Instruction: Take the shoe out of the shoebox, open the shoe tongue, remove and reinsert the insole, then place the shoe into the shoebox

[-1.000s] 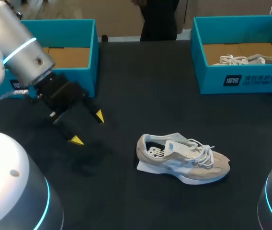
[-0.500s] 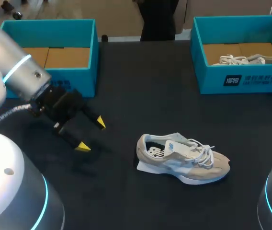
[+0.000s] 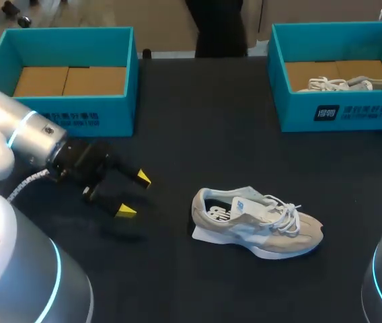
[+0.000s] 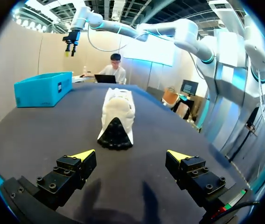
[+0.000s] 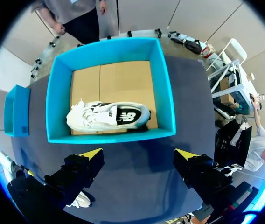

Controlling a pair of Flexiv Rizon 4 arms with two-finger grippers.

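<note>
Lower and nearer the shoe (image 3: 257, 224) now, the left fingers (image 3: 125, 210) stand spread apart, holding nothing. That beige suede-and-mesh shoe with white laces sits on its sole near the surface's middle, heel toward those fingers but well apart from them. Also spread, the right fingers (image 5: 91, 154) hang above a teal cardboard shoebox (image 5: 166, 107) on the matte black surface (image 3: 204, 121).

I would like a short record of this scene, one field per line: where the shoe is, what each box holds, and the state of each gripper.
shoe: on its sole on the table, outside both boxes
left shoebox: empty, cardboard floor showing
right shoebox: holds a second shoe
left gripper: open, apart from the shoe, facing its heel
right gripper: open, above the right shoebox, holding nothing
</note>
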